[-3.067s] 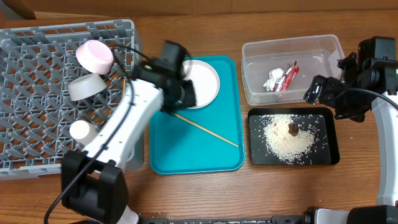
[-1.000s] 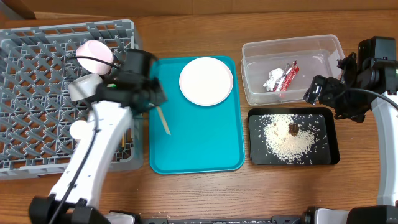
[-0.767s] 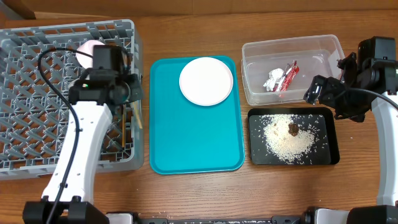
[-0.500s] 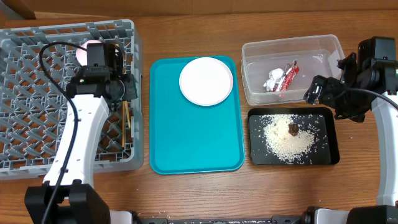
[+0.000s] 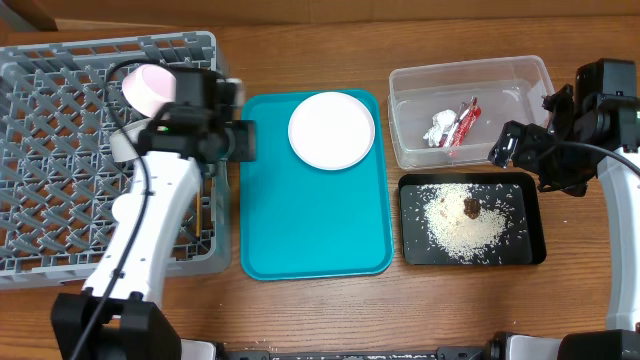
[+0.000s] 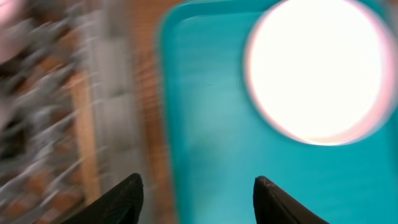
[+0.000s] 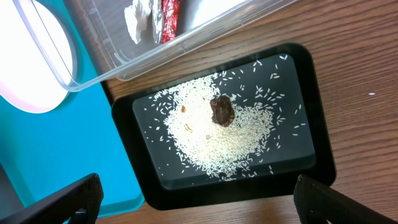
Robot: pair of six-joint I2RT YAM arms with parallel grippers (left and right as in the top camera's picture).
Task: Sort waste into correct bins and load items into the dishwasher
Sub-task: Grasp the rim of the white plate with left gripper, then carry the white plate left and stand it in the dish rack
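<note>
Woodgrain table point(image 5: 300, 320); round white plate point(image 5: 331, 130); left tool point(image 6: 198, 188) half open, right tool point(image 7: 198, 190) wide open, empty.

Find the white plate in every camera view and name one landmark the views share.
Overhead: the white plate lies on the top end of the teal tray, near the picture's centre.
Left wrist: a blurred white disc at upper right, on the tray.
Right wrist: cut off at the upper left edge, partly behind the clear tub corner.
Shared landmark: the teal tray, in all three views.
</note>
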